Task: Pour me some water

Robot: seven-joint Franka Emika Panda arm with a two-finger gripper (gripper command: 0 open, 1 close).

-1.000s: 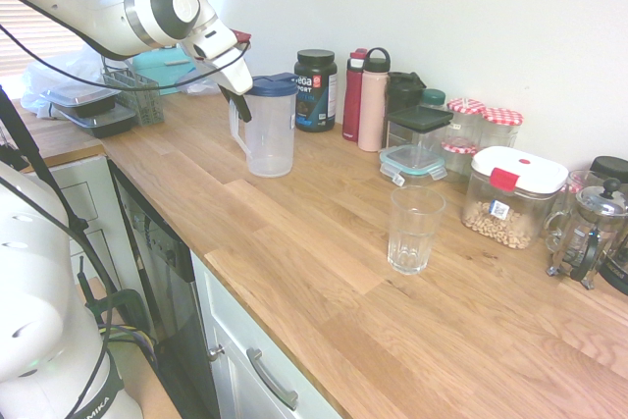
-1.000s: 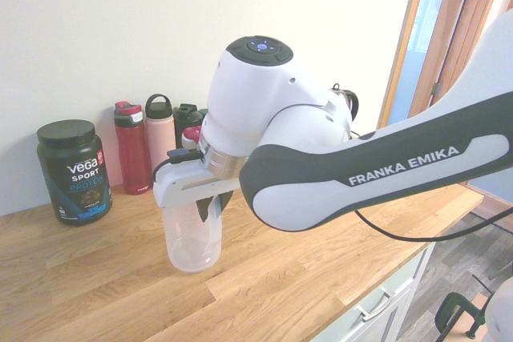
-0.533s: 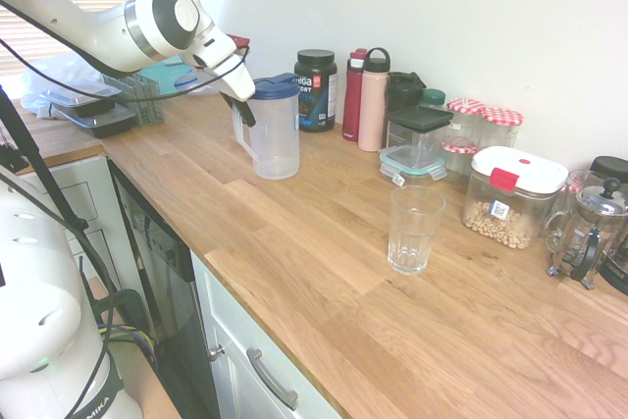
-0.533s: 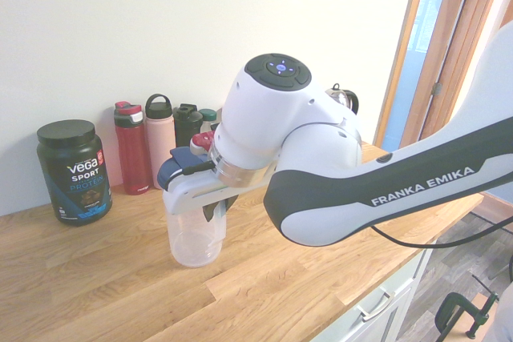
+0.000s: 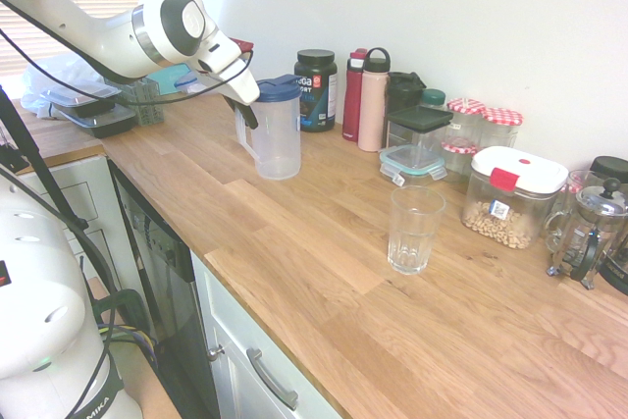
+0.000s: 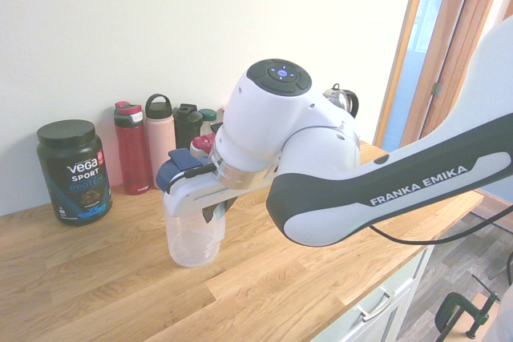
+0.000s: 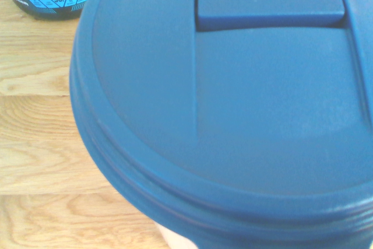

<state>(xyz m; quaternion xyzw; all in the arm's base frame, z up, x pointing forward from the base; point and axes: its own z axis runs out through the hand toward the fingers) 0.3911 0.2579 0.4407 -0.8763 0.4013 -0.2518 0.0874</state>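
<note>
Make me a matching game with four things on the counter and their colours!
Things:
1. pitcher lid
2. protein tub
3. drinking glass
4. tall bottle with loop cap

Colours:
A. pink
B. see-through
C. blue
D. black

Pairs: 1-C, 2-D, 3-B, 4-A
</note>
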